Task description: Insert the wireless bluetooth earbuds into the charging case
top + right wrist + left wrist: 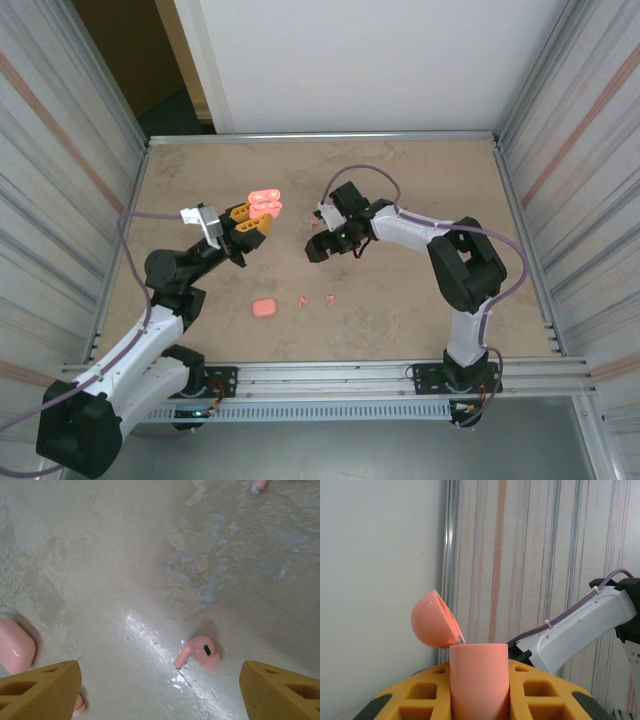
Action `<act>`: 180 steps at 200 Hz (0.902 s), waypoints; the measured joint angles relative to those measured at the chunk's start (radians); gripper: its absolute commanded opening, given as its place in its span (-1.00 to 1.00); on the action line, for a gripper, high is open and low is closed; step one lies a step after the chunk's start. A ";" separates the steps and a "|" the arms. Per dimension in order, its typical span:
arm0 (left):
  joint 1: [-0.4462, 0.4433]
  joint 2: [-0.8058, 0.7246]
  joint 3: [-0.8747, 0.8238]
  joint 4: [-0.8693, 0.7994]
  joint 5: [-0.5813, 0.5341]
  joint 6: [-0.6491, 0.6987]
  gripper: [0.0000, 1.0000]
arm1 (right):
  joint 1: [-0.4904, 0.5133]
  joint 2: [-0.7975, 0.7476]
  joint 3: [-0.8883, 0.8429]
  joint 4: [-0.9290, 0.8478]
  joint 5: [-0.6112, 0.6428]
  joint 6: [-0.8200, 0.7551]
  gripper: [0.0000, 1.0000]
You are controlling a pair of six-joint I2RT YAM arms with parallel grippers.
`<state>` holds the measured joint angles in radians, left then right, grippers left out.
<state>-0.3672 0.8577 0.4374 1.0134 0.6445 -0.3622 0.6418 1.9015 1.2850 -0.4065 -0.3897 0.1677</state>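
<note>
Our left hand [252, 222] clamps the open charging case [479, 680]; we centre our open right hand [160, 690] astride the earbud [200, 654] before closing.

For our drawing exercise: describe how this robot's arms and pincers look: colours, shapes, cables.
Both the left arm and the right arm have white links between chunky black joints. A purple cable loops along each. The left pincer and right pincer have blocky yellow fingers with rectangular hollows.
</note>
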 measured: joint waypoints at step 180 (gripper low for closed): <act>0.000 0.000 0.000 -0.051 0.013 0.020 -1.00 | 0.021 0.120 0.069 -0.027 0.010 -0.047 0.20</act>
<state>-0.3672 0.8577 0.4374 0.9619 0.6575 -0.3420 0.6628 2.0212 1.3537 -0.4335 -0.3794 0.1204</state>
